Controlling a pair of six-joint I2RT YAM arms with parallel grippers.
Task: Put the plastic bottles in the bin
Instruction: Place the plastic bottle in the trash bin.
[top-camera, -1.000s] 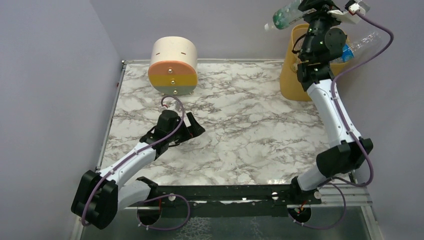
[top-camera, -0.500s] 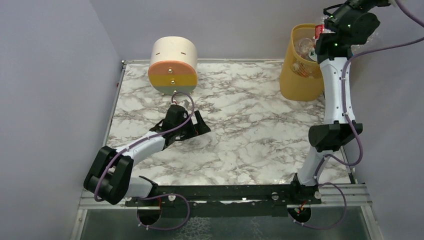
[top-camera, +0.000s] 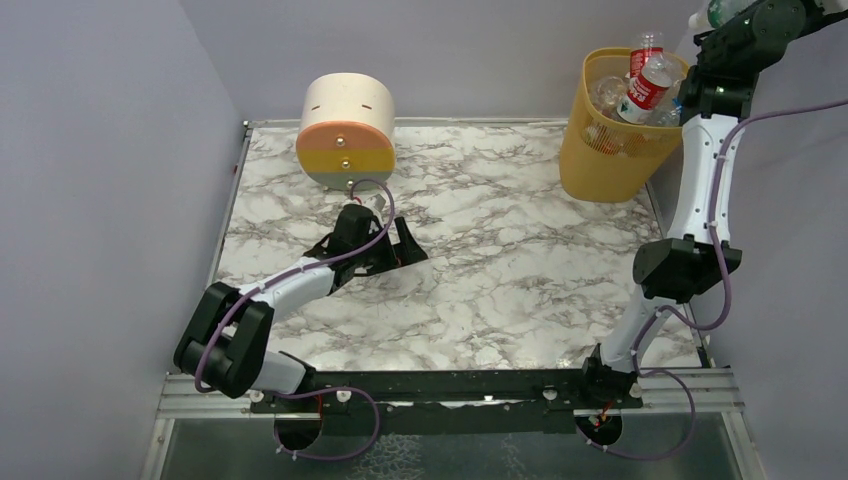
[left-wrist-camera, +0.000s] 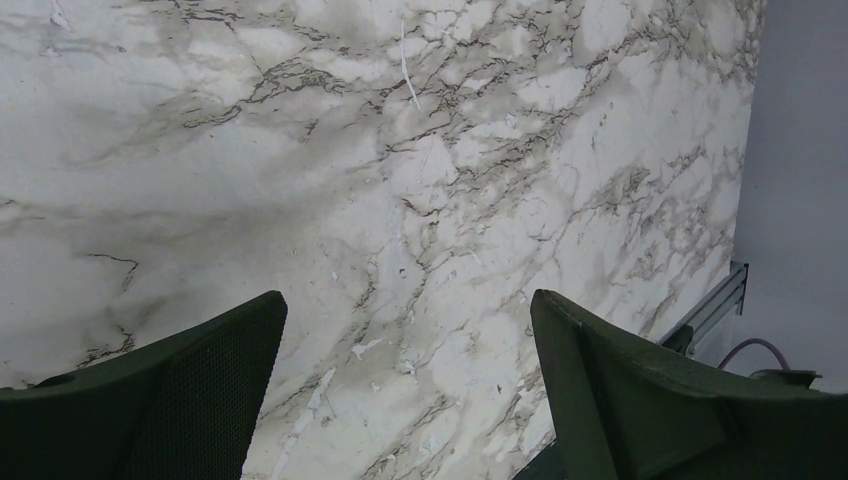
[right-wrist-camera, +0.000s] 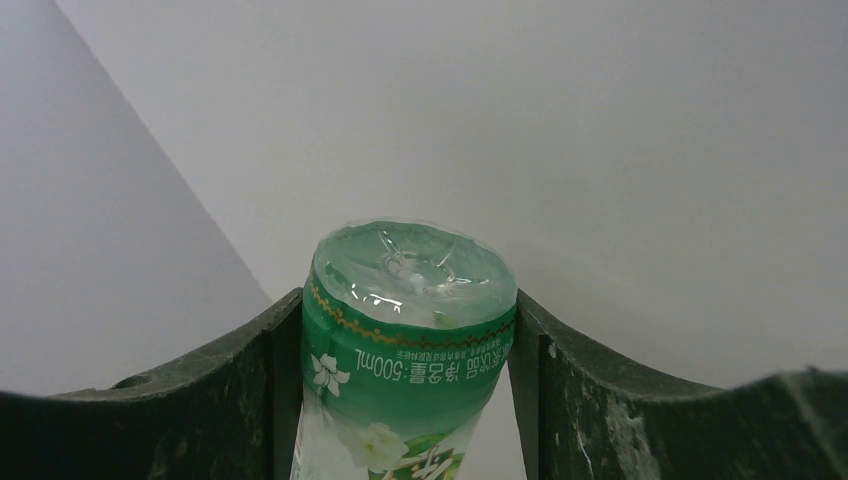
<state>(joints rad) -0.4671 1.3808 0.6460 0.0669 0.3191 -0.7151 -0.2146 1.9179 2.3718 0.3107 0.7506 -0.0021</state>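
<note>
Swinging rightward since the earlier frame and clamping a green-labelled bottle (right-wrist-camera: 410, 375): right gripper (right-wrist-camera: 408, 300), hovering high beside bin (top-camera: 598, 165). Standing at far right corner of table (top-camera: 500, 270), holding several plastic bottles (top-camera: 648, 85): bin. Gaping over marble: left gripper (left-wrist-camera: 405, 305).

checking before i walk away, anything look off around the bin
The bin looks overfull: red-labelled bottles poke up above its rim, tilted, so they might tip out. The right pincer holds a green-labelled bottle aloft nearby.
</note>
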